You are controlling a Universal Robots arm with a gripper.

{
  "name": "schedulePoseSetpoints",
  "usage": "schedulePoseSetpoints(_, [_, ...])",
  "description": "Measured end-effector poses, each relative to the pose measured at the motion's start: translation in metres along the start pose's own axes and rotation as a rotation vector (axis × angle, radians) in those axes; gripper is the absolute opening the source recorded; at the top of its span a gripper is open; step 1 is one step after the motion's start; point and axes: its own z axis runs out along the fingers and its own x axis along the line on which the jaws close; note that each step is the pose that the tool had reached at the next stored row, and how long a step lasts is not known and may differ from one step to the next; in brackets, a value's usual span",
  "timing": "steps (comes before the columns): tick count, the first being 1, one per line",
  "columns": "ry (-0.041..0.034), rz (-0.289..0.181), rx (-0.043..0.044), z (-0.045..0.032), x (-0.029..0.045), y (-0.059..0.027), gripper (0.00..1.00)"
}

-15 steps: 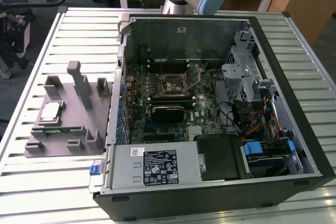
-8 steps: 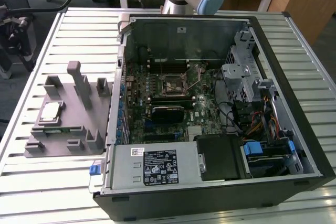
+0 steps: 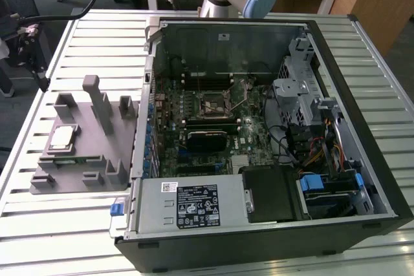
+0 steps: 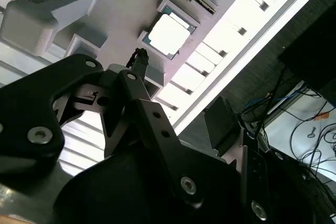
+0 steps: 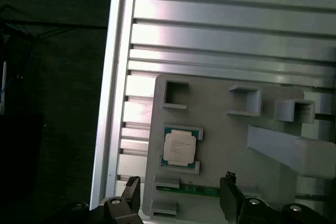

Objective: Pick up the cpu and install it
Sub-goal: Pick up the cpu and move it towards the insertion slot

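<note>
Aluminium table (image 3: 39, 224) carries open case (image 3: 259, 253) and grey fixture (image 3: 84, 143). Gripper (image 5: 180, 184) hangs near fixture, fingers spread, empty. Cpu (image 5: 180, 147) sits in fixture nest, untouched. Risk: off-centre descent, so a finger strikes the nest wall and the chip tilts or slips.

Soft, even light fills the exterior view; the worktop (image 3: 97, 37) shows a mild sheen and the inside of the case (image 3: 226, 46) lies in shade. In the second wrist view the cpu (image 4: 169, 35) blows out white. The first wrist view is dimmer, with glare streaking the worktop.
</note>
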Motion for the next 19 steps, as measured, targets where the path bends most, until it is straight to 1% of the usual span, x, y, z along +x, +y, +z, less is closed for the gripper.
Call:
schedulePoseSetpoints(9, [0.0002,-0.006,0.0002,0.0077,-0.0002,-0.0003,0.7])
schedulePoseSetpoints(15, [0.0014,-0.042,0.0012,0.0128,-0.0004,-0.0005,0.7])
schedulePoseSetpoints(19, [0.0011,-0.043,0.0013,0.0194,-0.0006,-0.0007,0.7])
